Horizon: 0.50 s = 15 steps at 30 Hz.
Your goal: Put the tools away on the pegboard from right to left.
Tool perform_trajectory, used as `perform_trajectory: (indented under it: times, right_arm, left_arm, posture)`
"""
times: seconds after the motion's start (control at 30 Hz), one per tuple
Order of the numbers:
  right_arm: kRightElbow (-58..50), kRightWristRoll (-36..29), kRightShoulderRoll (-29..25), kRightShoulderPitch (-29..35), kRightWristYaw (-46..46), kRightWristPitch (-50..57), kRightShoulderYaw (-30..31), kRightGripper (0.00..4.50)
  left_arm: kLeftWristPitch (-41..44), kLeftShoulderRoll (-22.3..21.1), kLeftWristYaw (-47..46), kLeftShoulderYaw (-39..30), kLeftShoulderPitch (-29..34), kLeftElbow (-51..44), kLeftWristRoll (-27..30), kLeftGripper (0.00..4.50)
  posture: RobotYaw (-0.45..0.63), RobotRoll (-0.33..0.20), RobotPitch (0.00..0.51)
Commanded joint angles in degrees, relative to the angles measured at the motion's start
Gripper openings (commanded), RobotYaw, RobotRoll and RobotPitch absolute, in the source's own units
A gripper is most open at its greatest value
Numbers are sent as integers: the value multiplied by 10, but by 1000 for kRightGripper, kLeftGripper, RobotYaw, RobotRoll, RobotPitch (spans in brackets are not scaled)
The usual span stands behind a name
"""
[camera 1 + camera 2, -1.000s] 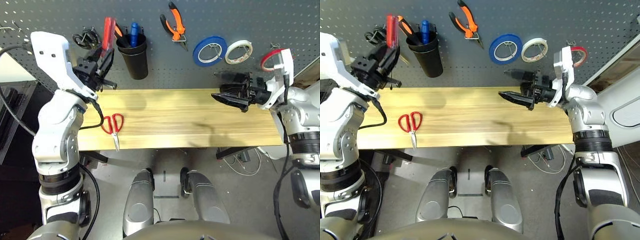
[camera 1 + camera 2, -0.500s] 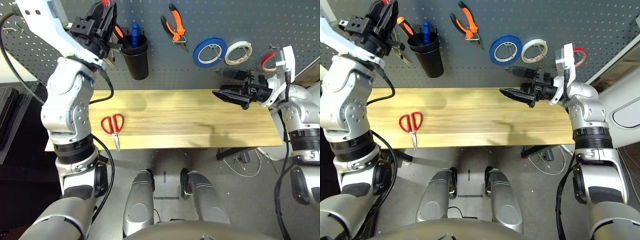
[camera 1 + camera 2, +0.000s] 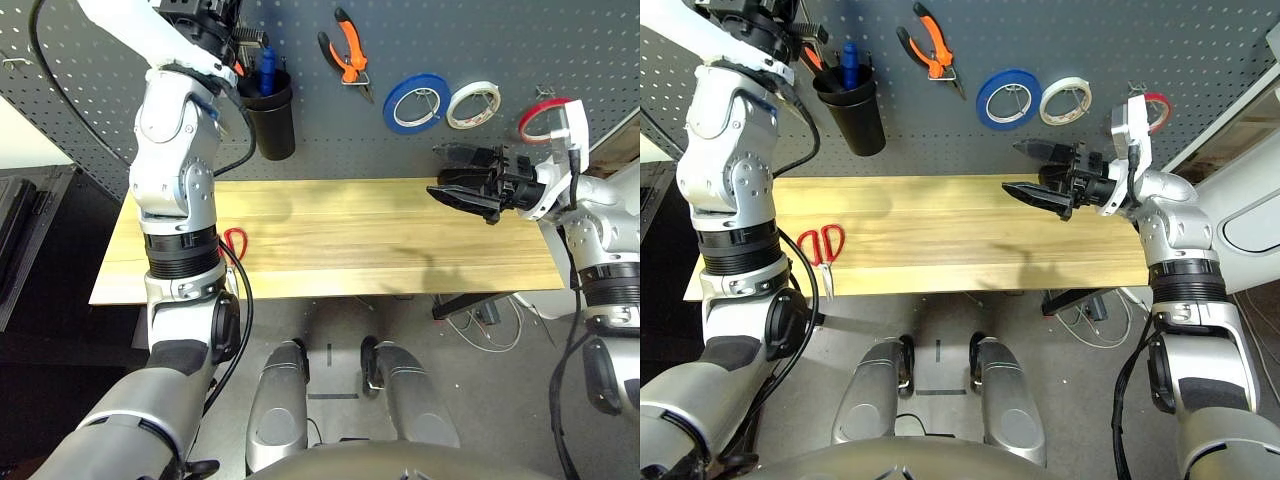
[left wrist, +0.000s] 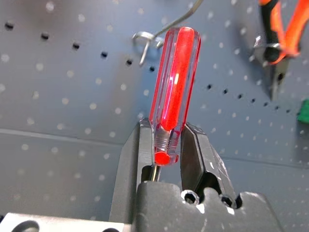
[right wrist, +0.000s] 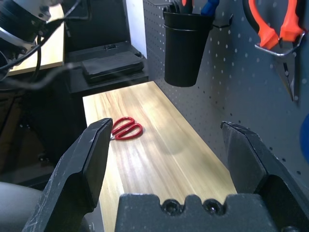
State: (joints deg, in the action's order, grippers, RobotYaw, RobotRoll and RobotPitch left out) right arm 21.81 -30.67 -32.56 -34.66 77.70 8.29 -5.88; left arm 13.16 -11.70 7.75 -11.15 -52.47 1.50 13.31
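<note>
Screwdriver [image 4: 172, 92], red-handled, is clamped in the left tool [image 4: 166, 145] near the base of the handle, handle end pointing at the pegboard [image 4: 72, 96] close below a wire hook [image 4: 154, 36]; the grip low on the handle leaves its length free, presumably so it can be presented to a holder. In the head views the left tool [image 3: 215, 25] is raised high against the pegboard beside the black cup [image 3: 268, 120], which already holds a blue-handled and an orange-handled item; the cup or the hook is the likely destination, which one cannot be told. Pliers [image 3: 345, 50] hang on the pegboard to the right of the cup, then blue tape [image 3: 418, 102], white tape [image 3: 475, 104] and the red tape ring [image 3: 540, 118] at far right, consistent with left-to-right order. Red scissors [image 3: 822, 248] lie flat on the counter [image 3: 400, 240] at its left end, not yet stowed, judged the last item. Right tool [image 3: 468, 178] hovers above the counter's right end, jaws wide apart and empty, pointing left, apparently parked clear of the work.
</note>
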Motion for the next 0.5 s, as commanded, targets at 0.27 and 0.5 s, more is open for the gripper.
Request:
perform_trajectory:
  times: [0.27, 0.5]
  right_arm:
    - [-38, -7, 3, 21, -17, 15, -8, 4500]
    - [-65, -13, 14, 30, -31, 24, -8, 4500]
  left_arm:
    - [-108, 13, -1, 35, 8, 134, -51, 833]
    - [-91, -8, 4, 48, 25, 155, -77, 1583]
  posture:
    - [30, 0, 161]
    - [32, 0, 166]
